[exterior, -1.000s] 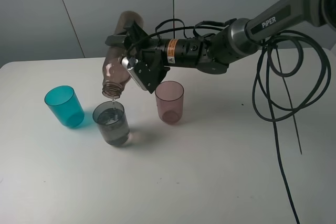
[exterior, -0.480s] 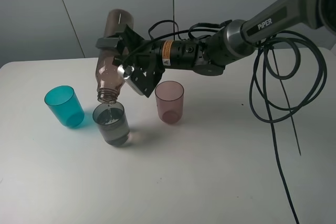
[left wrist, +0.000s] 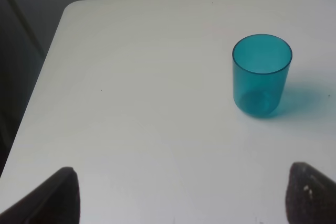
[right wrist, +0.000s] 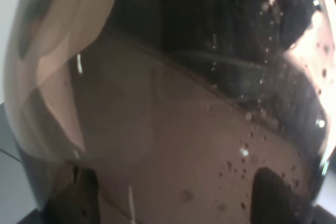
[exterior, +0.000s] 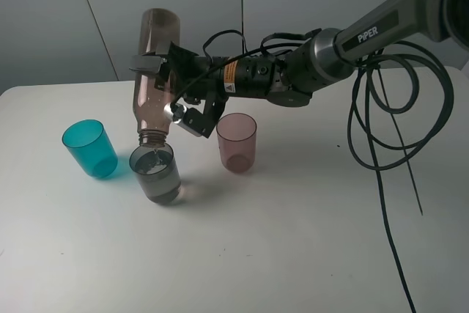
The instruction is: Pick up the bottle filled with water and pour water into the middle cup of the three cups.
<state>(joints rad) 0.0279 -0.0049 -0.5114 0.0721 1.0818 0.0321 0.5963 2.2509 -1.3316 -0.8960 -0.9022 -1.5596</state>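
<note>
My right gripper is shut on the smoky brown-grey bottle and holds it almost straight upside down. The bottle's mouth hangs just above the middle cup, a smoky grey tumbler with water in it. The teal cup stands to its left and the pink cup to its right. The bottle fills the right wrist view, wet with droplets. My left gripper is open and empty, high over the table, with the teal cup ahead of it. It does not show in the exterior view.
Loose black cables hang from the right arm over the table's right side. The white table ends at a rounded corner at the far left, against a grey wall.
The right gripper has rotated the bottle from a slant to nearly vertical, base up. Its mouth stays over the grey cup.
</note>
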